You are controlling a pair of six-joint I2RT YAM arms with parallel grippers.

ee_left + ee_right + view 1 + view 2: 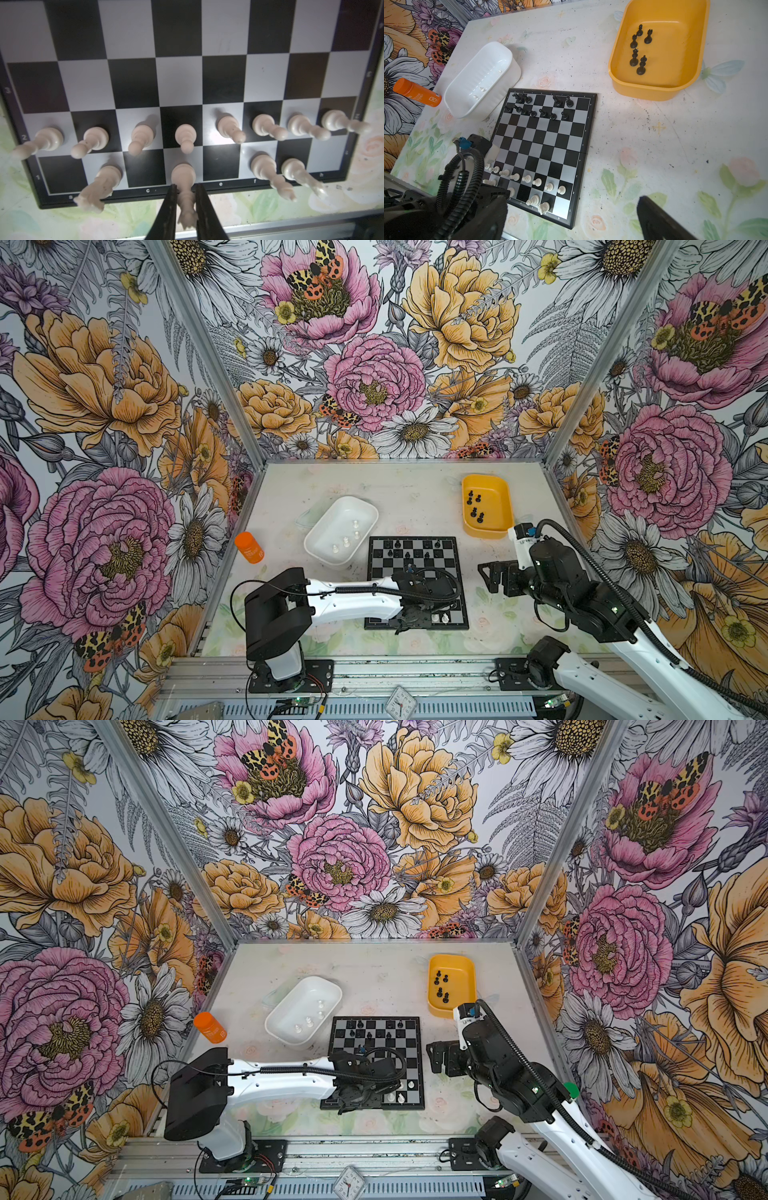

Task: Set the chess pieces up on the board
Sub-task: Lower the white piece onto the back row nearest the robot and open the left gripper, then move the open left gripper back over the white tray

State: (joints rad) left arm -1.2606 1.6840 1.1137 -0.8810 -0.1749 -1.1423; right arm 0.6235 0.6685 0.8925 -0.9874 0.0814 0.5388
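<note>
The board (415, 560) lies mid-table, and my left gripper (185, 187) hangs over its near edge. Its two fingers press close on either side of a white queen (184, 176) that stands on its near-row square. A full row of white pawns (185, 135) stands behind it. On the near row are a knight (104, 180), a bishop (264, 168) and another knight (293, 169). Black pieces (542, 113) fill part of the two far rows. My right gripper (488, 574) hovers wide open and empty to the right of the board.
A yellow tub (505, 506) at the back right holds several black pieces (638, 52). A white tub (324, 531) left of the board holds several white pieces (347, 541). An orange bottle (248, 547) lies by the left wall. A small clock (401, 703) sits on the front rail.
</note>
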